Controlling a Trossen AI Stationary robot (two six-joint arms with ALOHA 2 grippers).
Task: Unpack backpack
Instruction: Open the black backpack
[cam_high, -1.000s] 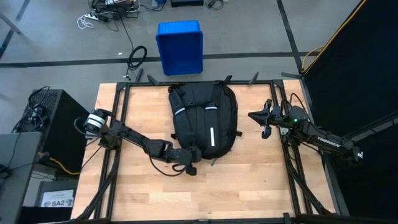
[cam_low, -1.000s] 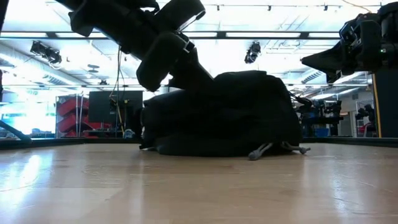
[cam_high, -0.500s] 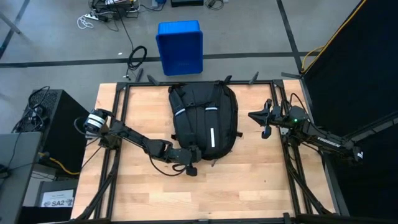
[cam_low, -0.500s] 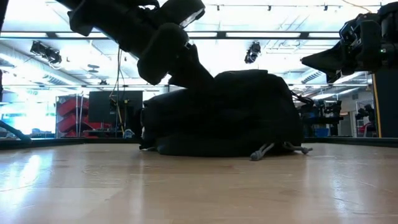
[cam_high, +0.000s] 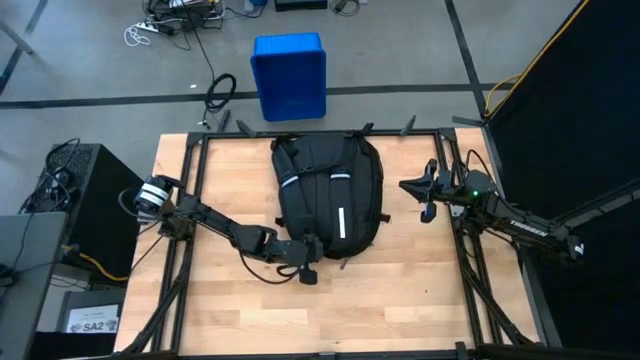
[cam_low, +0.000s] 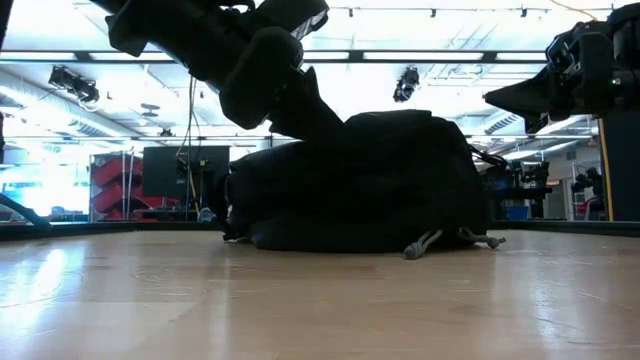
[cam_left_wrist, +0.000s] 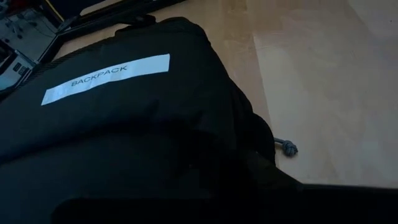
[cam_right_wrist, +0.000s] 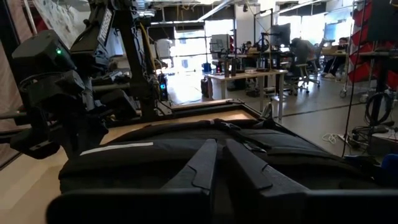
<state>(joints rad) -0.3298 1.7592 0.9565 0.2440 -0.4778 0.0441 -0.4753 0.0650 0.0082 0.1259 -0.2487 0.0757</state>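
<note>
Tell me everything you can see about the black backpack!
The backpack is big, black and made of fabric, rounded like an oval. It lies flat in the middle of the wooden table. It has thin white stripes, black straps and a white label reading BACKPACK. A grey knotted cord pokes out near its bottom. The left gripper, shut, is at that end.

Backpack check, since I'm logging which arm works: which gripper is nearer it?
Left. The left gripper touches the backpack at its near corner; the right gripper waits apart beside it.
</note>
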